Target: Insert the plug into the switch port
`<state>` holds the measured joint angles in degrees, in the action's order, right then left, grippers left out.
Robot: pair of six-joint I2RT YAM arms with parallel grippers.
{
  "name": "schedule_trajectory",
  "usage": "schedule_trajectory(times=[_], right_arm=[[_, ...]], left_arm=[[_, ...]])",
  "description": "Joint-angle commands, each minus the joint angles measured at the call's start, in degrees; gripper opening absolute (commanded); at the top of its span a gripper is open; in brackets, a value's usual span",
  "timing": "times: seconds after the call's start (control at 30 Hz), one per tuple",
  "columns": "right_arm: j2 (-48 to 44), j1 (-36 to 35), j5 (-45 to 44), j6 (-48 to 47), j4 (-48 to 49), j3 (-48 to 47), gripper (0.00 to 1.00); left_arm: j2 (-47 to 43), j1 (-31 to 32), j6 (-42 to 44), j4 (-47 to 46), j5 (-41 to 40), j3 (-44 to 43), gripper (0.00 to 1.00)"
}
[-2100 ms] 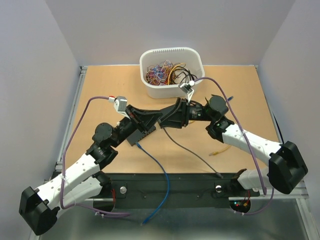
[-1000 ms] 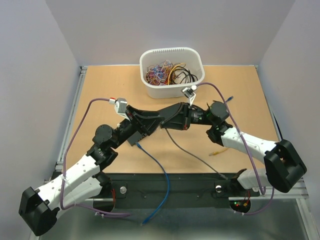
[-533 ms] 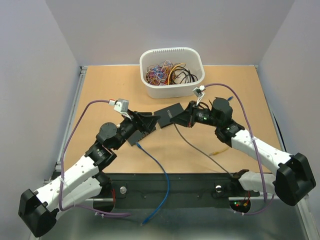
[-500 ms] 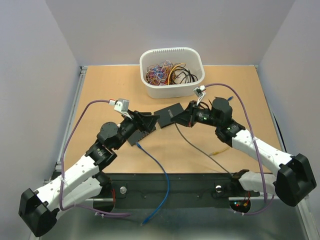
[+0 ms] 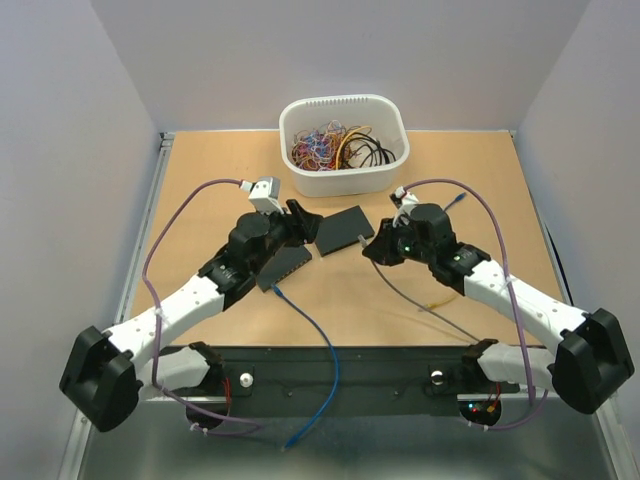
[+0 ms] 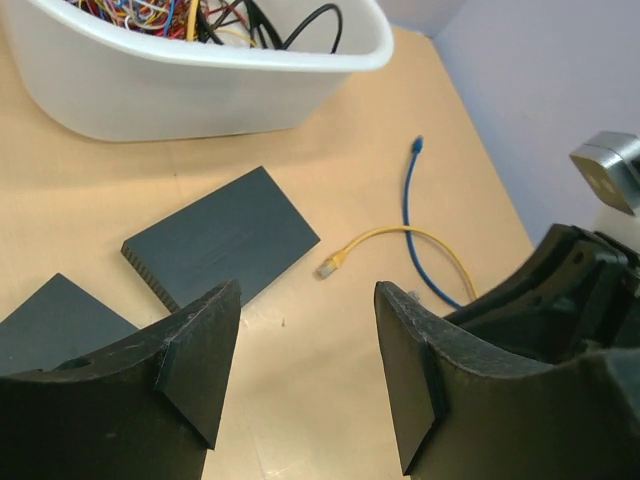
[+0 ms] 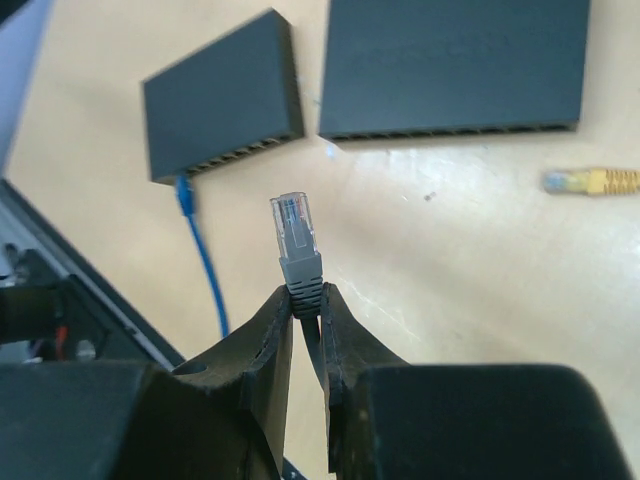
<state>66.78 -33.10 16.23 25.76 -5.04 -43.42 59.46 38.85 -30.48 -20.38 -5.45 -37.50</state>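
"Since the right gripper (image 7: pixel 305 300) is pinched shut on the boot of the grey plug (image 7: pixel 297 235), clear tip sticking out past the fingers, which way does the port lie from it?"

"Ahead of the tip and off toward the far edge of the table (image 5: pixel 470 190). The far switch (image 7: pixel 455 65) sits about mid-table, just short of the white bin (image 5: pixel 345 105), and its row of ports faces back toward the plug."

"And the plug's long axis?"

"It runs toward the table's left edge, aimed more at the gap between the two switches than at any port. I'd judge it needs a small turn toward the far switch, then a straight push along that axis."

"Why not the near switch (image 7: pixel 220 100)?"

"It lies ahead too, but off toward the near edge, with a blue cable (image 7: pixel 205 265) plugged in. Either could serve — I can't tell which is meant."

"The left gripper (image 6: pixel 305 340)?"

"Jaws apart, empty, held well above the table — too far from the far switch to steady it, and the right arm carries the plug."
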Motion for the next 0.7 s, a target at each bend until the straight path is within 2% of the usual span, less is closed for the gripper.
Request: schedule_trajectory(times=[0.0,0.17,0.3,0.37,0.43,0.67], right_arm=[[1.9,-3.3,-10.1,-3.4,-5.5,-2.5,0.0],[7.1,-5.8,-17.4,-3.6,-7.8,-3.3,0.01],[10.1,-6.2,-17.7,-3.4,-7.8,-3.4,0.01],[11.2,-6.4,-18.2,-3.6,-7.8,-3.8,0.0],[13.6,-7.3,-19.1,-4.3,-7.9,-4.7,0.01],[17.1,-9.1,-20.4,-4.4,-8.2,-6.8,0.0]], left_arm=[[7.0,-3.0,0.9,-3.4,3.0,-3.4,0.66],[15.2,-8.0,0.2,-11.2,13.2,-3.8,0.63],[21.4,-11.2,1.9,-18.1,19.7,-4.2,0.63],[23.5,-11.7,3.0,-19.3,20.9,-5.2,0.63],[29.8,-12.4,4.1,-20.7,22.1,-9.1,0.63],[41.6,-14.4,7.2,-18.2,25.4,-17.3,0.62]])
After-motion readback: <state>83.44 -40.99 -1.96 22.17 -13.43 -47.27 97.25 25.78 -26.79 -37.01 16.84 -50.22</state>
